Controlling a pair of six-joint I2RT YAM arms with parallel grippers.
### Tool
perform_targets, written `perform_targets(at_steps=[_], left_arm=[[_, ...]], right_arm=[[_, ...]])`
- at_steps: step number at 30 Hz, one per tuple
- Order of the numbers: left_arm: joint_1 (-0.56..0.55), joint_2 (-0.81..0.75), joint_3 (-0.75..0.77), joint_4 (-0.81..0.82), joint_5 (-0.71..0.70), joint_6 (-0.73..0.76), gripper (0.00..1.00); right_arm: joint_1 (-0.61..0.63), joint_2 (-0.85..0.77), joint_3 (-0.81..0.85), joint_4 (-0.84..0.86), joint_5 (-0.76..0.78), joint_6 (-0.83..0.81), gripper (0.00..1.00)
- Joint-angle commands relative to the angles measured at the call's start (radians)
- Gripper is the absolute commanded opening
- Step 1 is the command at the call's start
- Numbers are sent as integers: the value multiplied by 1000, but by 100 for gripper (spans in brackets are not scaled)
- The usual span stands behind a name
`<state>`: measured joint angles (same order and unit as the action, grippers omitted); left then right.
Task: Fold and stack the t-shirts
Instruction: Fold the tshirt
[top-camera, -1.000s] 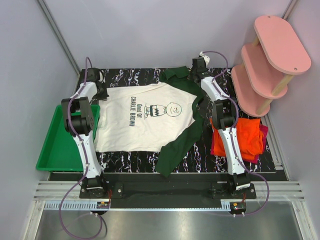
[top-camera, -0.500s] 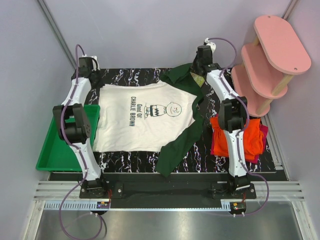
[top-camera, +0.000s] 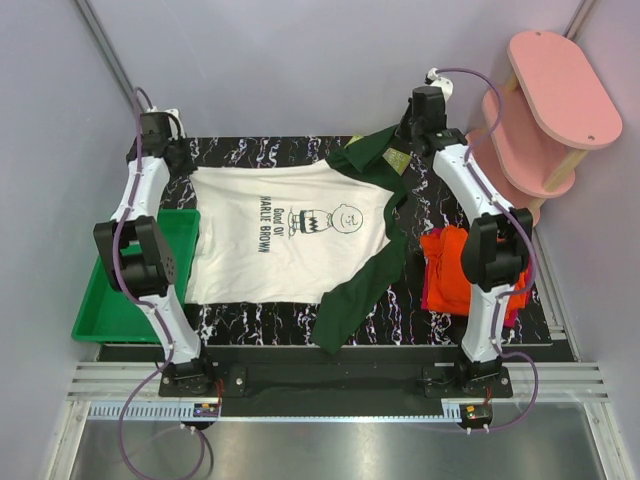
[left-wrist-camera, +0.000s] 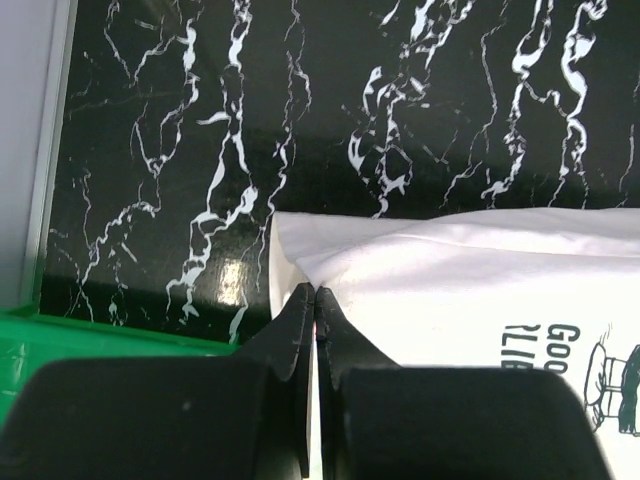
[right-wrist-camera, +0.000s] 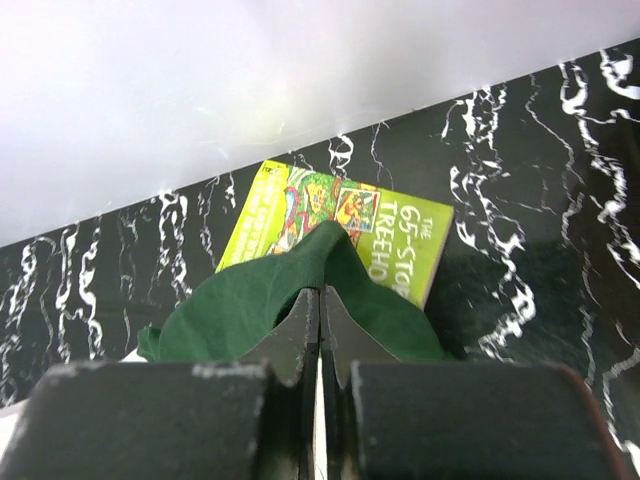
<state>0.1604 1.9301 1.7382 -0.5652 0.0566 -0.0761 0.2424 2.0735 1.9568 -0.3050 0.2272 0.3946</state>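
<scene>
**Both grippers pinch the white shirt at the table's far edge**

At the bottom of the top view, one green sleeve (top-camera: 345, 300) of the white shirt (top-camera: 280, 250) trails toward the near edge of the table (top-camera: 250, 320). At lower left the tray (top-camera: 105, 310) sits on the table, close to the shirt's left edge. Right of centre, the orange shirt (top-camera: 445, 250) lies on the magenta shirt (top-camera: 428, 295), both partly hidden by the right arm. The white shirt lies spread across the middle of the table, print up and collar to the right.

At upper left, the left gripper (left-wrist-camera: 315, 292) has its fingers pressed together on the shirt's far left corner. At upper right, the right gripper (right-wrist-camera: 320, 292) pinches the other sleeve (right-wrist-camera: 240, 305), which rises to a peak and covers the lower edge of the book (right-wrist-camera: 395, 235). The shelf (top-camera: 550, 90) stands in the upper right corner, on the table.
</scene>
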Motion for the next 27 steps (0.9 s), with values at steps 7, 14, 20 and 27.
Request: perform_targets(at_steps=[7, 14, 20, 27], left_arm=[[10, -120, -109, -1, 12, 18, 0], [8, -172, -210, 1, 17, 29, 0], [10, -201, -255, 4, 11, 24, 0], [10, -220, -282, 4, -4, 24, 0]], right_arm=[[43, -318, -222, 40, 50, -20, 0], [87, -460, -370, 29, 84, -11, 0], [123, -593, -541, 20, 118, 21, 0], [159, -722, -737, -11, 150, 82, 0]])
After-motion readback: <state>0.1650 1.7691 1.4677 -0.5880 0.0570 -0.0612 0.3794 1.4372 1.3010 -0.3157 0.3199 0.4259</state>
